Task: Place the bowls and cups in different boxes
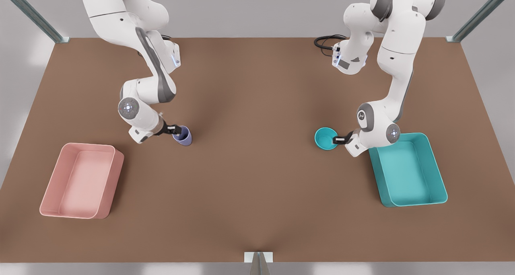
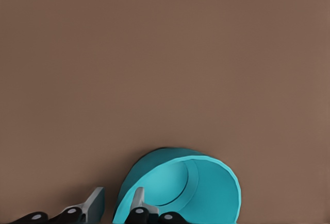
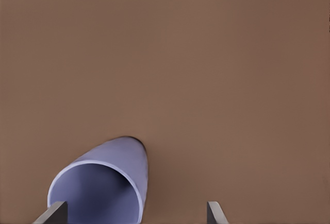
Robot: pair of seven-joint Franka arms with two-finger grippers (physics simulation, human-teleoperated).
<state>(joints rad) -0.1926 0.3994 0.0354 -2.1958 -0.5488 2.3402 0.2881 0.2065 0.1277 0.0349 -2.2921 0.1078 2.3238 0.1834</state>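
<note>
Left gripper [image 1: 337, 139]: we find it on the arm at the front view's right, low over the table and just beside the teal box. In the left wrist view [image 2: 117, 203] its fingers straddle the rim of the teal bowl, one finger inside and one outside the wall; they stand close on the wall, so we read it as a narrow grasp holding the bowl.

Teal bowl [image 1: 326, 138] [image 2: 180, 190]: on the table right of centre, standing upright with the opening facing up, just left of the teal box.

Right gripper [image 1: 174, 129]: on the arm at the front view's left, low at the lavender cup. In the right wrist view [image 3: 136, 213] its fingers are spread wide, one finger at the cup's opening and the other outside the cup; nothing is clamped.

Lavender cup [image 1: 183, 135] [image 3: 103, 183]: on the table left of centre, upright.

Pink box [image 1: 64, 202]: near left on the table, well apart from the cup.

Teal box [image 1: 438, 174]: near right on the table.

Table [image 1: 257, 166]: brown, bearing everything.
</note>
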